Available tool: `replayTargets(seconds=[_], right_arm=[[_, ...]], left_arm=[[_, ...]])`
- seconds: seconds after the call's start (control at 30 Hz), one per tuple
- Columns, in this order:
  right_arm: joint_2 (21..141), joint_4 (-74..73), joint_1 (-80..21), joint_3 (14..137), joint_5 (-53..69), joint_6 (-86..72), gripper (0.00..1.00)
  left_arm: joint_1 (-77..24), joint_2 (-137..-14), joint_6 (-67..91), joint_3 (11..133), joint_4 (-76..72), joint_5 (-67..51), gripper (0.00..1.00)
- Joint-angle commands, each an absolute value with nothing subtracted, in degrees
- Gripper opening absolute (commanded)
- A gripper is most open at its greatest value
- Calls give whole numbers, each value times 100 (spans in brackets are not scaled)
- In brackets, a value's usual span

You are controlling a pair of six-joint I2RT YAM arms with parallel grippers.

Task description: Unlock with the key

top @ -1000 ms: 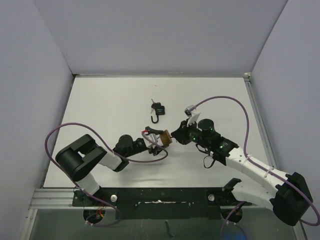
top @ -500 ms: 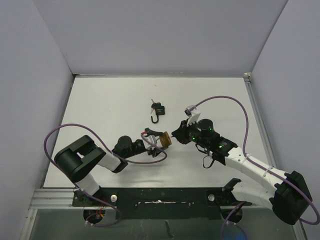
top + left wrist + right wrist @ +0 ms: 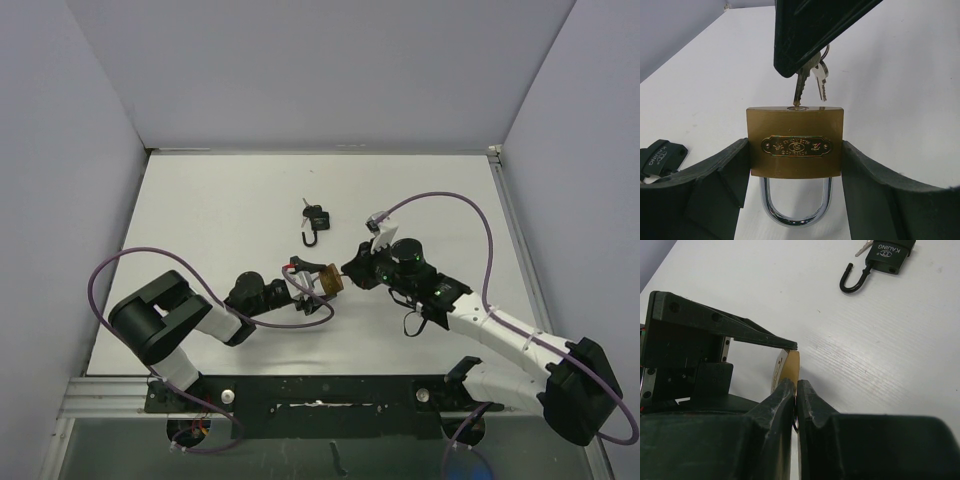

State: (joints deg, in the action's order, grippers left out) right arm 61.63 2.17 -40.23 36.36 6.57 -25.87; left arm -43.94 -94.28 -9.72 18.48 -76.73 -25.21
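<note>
Left pincer [image 3: 795, 170] is clamped on the brass padlock [image 3: 795, 142], a finger against each side of the body, with the chrome shackle pointing back toward the wrist. Right pincer [image 3: 796, 390] is pressed together on the key [image 3: 801, 90] just off the brass padlock's keyhole face, the key's tip meeting the slot and a second key [image 3: 821, 82] dangling beside it. Farther out on the table [image 3: 220, 210], well apart from the brass padlock, lies a black padlock [image 3: 318, 219] with its shackle open.
</note>
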Motion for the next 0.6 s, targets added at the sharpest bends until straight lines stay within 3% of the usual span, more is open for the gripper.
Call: replayTargets(seconds=[0.0,0.57], right_arm=[[6187,640,-4079,3735,615,-2579,0],[6199,654,-4158,3657,651,-2586,0]], left_arm=[[-4436,-9057,-1046,2036,-8684,-2646,0],[-4451,-8985,-1114,2065,-8650,-2523,0]])
